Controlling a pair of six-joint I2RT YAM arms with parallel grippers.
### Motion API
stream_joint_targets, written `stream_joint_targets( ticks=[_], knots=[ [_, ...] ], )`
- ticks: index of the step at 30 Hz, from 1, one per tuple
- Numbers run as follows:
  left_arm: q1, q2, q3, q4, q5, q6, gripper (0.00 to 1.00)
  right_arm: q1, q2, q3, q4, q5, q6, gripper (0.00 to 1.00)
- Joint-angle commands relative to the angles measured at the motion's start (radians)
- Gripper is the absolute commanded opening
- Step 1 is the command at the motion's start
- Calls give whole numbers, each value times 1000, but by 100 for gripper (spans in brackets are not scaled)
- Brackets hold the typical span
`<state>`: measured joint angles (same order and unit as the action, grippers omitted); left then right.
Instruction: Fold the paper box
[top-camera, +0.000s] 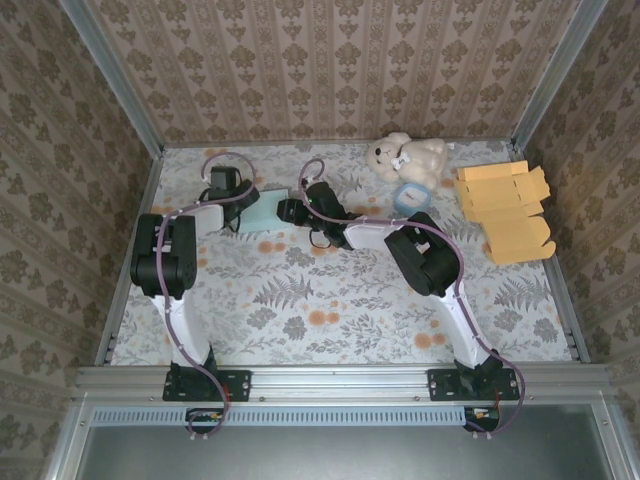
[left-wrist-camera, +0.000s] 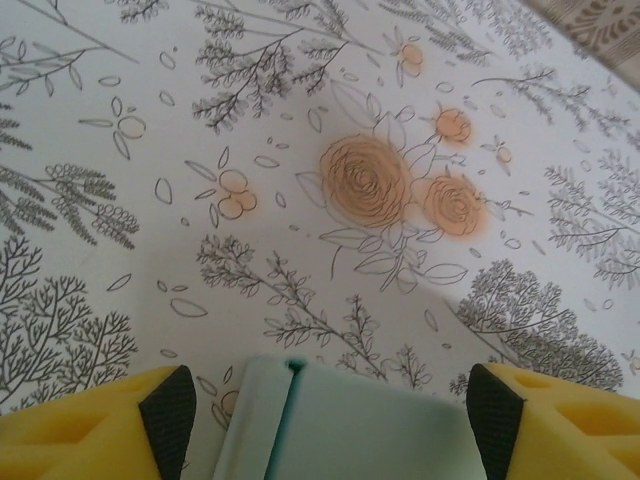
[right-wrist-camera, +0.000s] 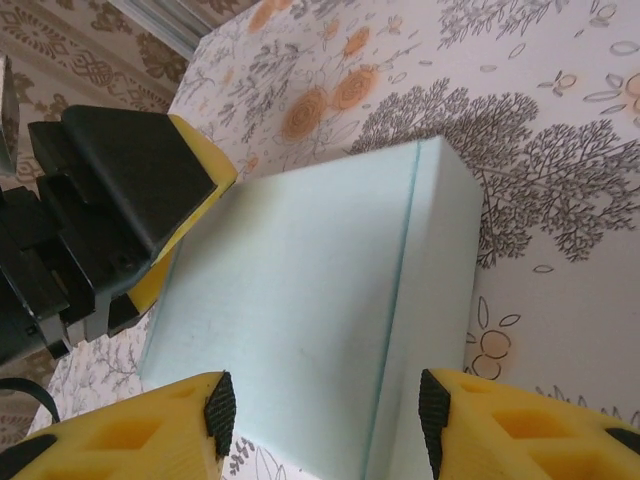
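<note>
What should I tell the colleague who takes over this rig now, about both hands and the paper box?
Left hand: open, pads on either side of one end of the pale green paper box.
Right hand: open, low over the opposite end, apparently not clamping it.
Box: lies on the table, toward the back, left of centre, between both hands.
Done: one side strip is bent along its crease.
Left: no folds that I can see; the box is already formed.

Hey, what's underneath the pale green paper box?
The pale green paper box rests on the floral tablecloth, which shows past its edges. The patch directly beneath it is covered, as is the box's inside.
</note>
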<state>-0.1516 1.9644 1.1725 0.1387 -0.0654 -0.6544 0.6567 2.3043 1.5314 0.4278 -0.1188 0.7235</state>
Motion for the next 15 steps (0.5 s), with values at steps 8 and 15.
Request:
stream_joint_targets(
  ticks=[8, 15],
  knots=[
    [3, -213, -10, -24, 16, 41, 80, -38, -277, -178, -126, 115, -191, 56],
    [-136, -450, -31, -260, -30, 84, 81, -69, -557, -255, -420, 285, -396, 56]
  ],
)
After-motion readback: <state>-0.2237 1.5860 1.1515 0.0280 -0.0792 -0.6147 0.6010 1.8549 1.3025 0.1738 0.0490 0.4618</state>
